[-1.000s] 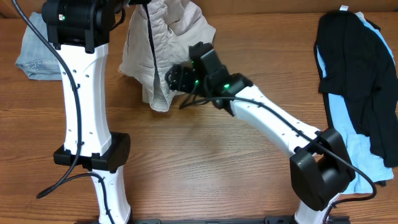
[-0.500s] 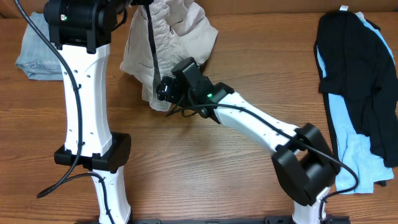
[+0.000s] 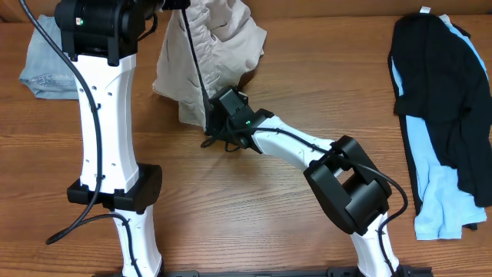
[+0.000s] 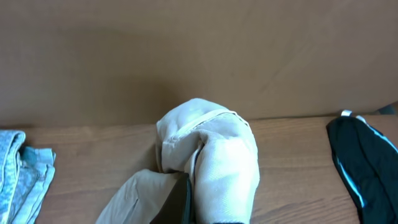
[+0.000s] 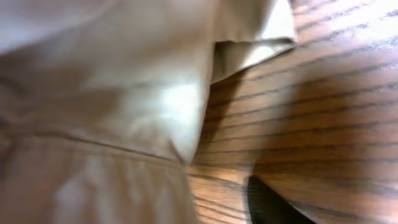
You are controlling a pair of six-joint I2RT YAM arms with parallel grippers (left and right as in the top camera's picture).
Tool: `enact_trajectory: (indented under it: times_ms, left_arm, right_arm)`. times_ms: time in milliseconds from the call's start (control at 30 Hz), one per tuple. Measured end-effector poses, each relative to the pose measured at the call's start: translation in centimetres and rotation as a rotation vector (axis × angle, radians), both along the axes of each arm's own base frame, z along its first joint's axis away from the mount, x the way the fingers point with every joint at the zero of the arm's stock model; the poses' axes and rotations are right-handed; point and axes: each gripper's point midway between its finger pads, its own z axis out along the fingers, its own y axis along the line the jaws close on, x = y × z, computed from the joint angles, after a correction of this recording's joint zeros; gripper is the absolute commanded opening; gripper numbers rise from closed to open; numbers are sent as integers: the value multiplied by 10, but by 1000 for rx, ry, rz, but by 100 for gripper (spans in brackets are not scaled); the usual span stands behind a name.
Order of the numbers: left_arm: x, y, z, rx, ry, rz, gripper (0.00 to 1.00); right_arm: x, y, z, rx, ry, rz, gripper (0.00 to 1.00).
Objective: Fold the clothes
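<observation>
My left pincer [image 3: 173, 4], pressed together, pinches the bunched light beige khaki cotton shorts [image 3: 211, 46], which hang at the far side of the brown wooden table [image 3: 269, 208]. My right pincer [image 3: 217, 115] touches their lower hem; I cannot tell how far it is spread.

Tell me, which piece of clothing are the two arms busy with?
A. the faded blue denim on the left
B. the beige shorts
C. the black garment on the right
B: the beige shorts are bunched up close before the left wrist camera and the right arm reaches their lower edge, while the black garment and the blue denim lie off to the sides.
</observation>
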Motion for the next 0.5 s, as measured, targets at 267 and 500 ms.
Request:
enact_trajectory:
  times_ms: [267,500]
  left_arm:
    - [-1,3,-5,25,15,21,4]
    - [-2,17,-11,75,33,65,4]
  right_arm:
    - [-1,-33,-6,-111,27,80,4]
    - [-4,-125,29,-206,153,34,4]
